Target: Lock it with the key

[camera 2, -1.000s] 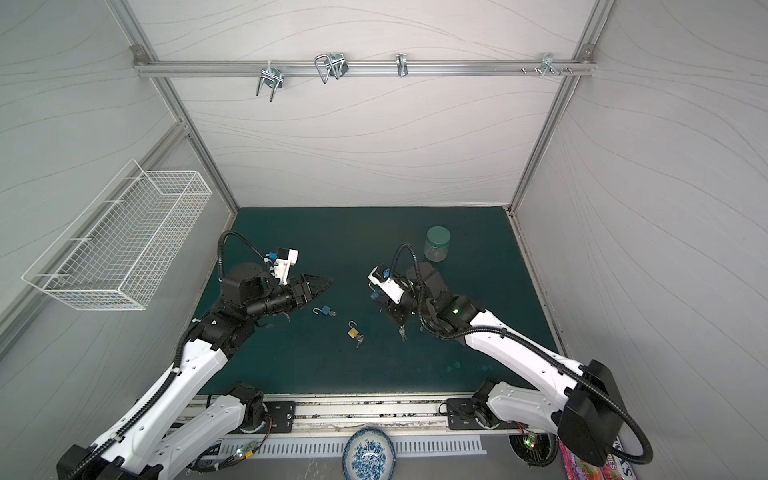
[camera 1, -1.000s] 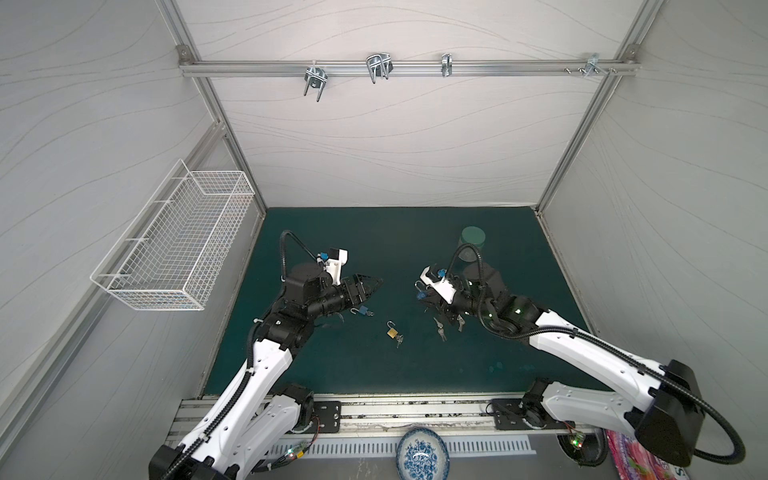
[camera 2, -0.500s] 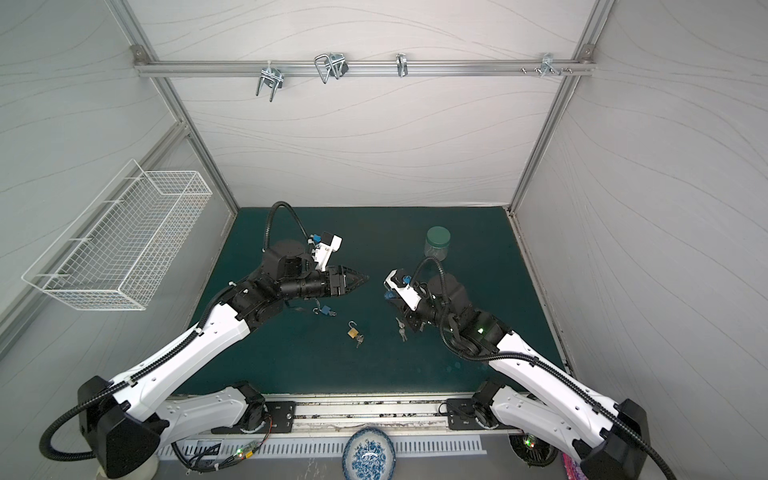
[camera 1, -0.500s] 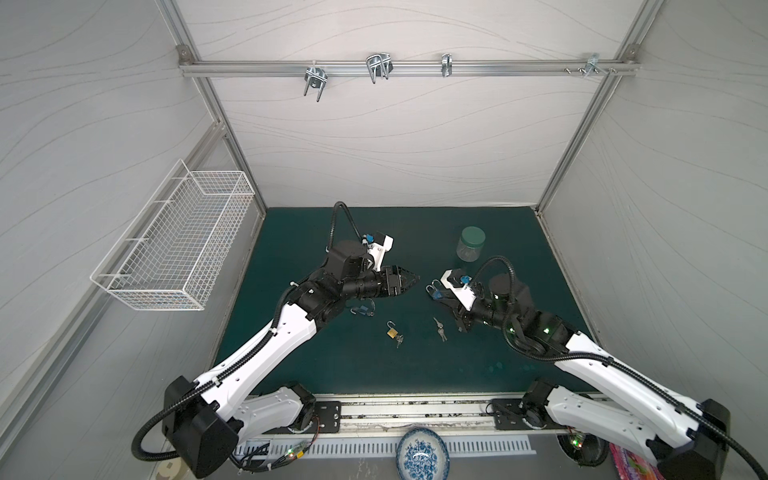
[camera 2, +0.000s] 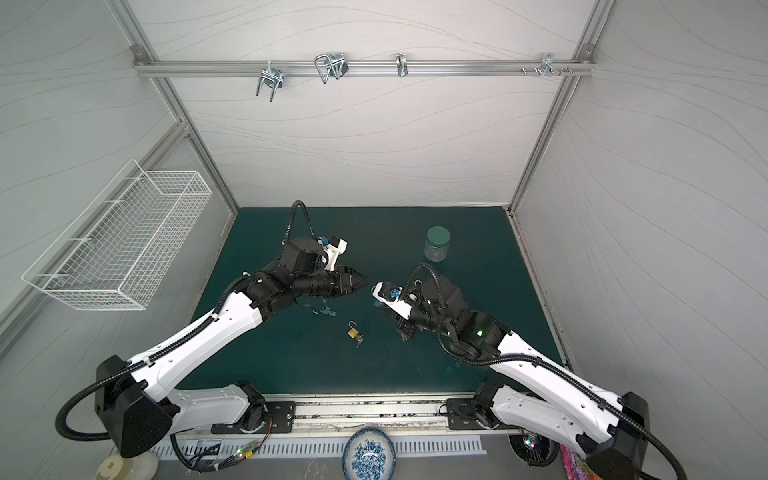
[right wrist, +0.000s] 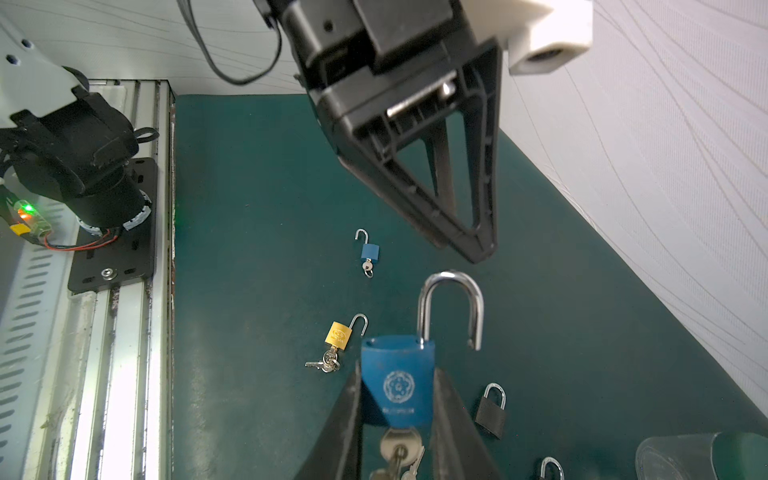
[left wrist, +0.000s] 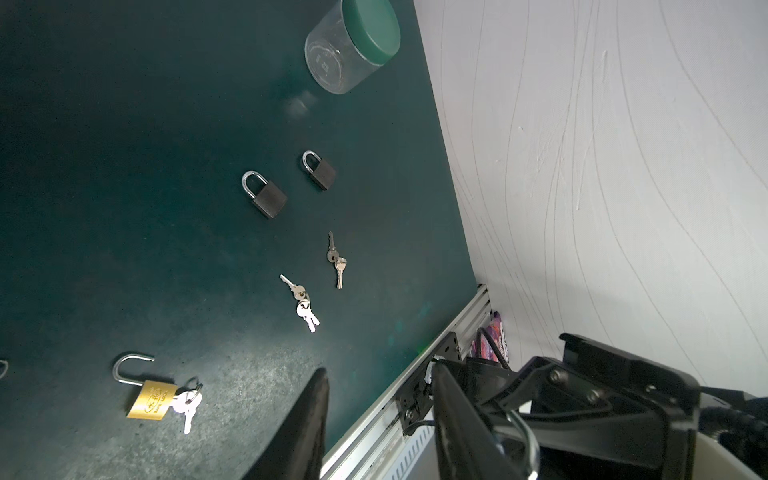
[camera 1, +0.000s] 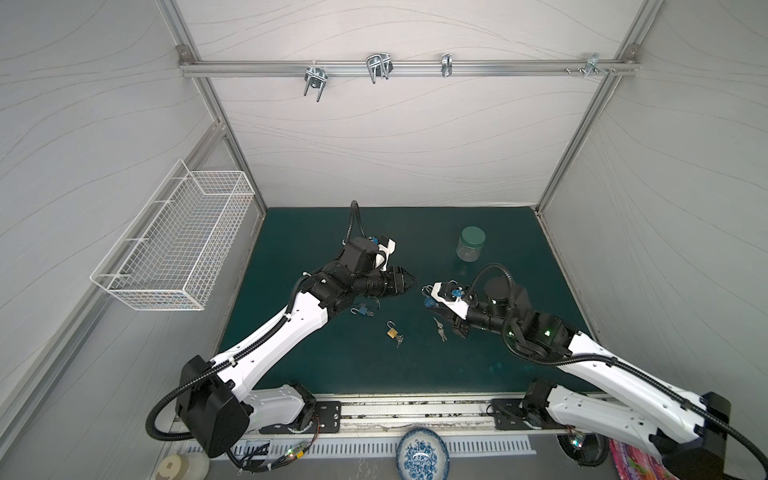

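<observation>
Right wrist view: right gripper (right wrist: 397,374) fingers cover both lower sides of the big blue padlock (right wrist: 397,365); its key (right wrist: 398,446) & rest of the bunch run off the frame edge. One dark padlock (right wrist: 551,468) shows shackle only, jar (right wrist: 698,457) cropped at the corner. Both top views: wrist cam mount (camera 1: 446,297) hides that gripper's tips, just a sliver of the big blue padlock (camera 1: 426,302) peeks out; neither dark padlock shows, right arm (camera 1: 602,374) covers that spot. Small blue padlock (camera 1: 363,311) half under left arm (camera 1: 291,328). Brass padlock (camera 1: 391,332) keys too small to count. Plate (camera 1: 422,455) cut by btm edge. Left wrist view: left gripper (left wrist: 378,370) finger bases cropped; shiny arc (left wrist: 524,436) beside one finger can't be ID'd.
</observation>
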{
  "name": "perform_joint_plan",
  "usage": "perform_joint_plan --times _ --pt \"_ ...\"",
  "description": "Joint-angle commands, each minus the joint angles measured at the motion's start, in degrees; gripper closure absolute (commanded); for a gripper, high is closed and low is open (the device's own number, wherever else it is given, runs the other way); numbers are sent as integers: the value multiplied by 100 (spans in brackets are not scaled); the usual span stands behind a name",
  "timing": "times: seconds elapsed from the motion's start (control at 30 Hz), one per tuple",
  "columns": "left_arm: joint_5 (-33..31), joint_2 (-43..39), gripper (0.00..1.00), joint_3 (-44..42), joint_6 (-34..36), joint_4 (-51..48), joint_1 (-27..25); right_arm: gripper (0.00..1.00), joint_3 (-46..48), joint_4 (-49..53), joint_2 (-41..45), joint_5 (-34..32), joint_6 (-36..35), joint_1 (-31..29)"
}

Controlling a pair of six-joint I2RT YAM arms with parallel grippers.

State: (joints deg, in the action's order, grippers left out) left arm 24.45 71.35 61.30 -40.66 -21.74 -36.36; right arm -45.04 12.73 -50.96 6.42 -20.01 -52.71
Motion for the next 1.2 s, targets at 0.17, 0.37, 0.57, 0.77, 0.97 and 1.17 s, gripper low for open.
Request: perform_joint_plan --times 0.17,0.37,0.57,0.77,0.97,1.17 --pt "449 -16 58 243 161 315 -157 100 -243 246 -106 230 -157 -47" --pt "682 -49 56 200 201 541 -216 100 -268 262 -150 298 -82 -48" --pt "849 -69 55 103 219 687 -248 100 -278 300 -160 187 -13 -49" --pt "878 -86 55 42 247 663 -252 100 -310 276 -27 -117 68 -47" --pt "854 -87 56 -13 250 603 -264 100 -339 300 21 -123 91 -47" --pt "830 -209 56 -21 218 632 -264 100 -339 328 19 -48 106 -47"
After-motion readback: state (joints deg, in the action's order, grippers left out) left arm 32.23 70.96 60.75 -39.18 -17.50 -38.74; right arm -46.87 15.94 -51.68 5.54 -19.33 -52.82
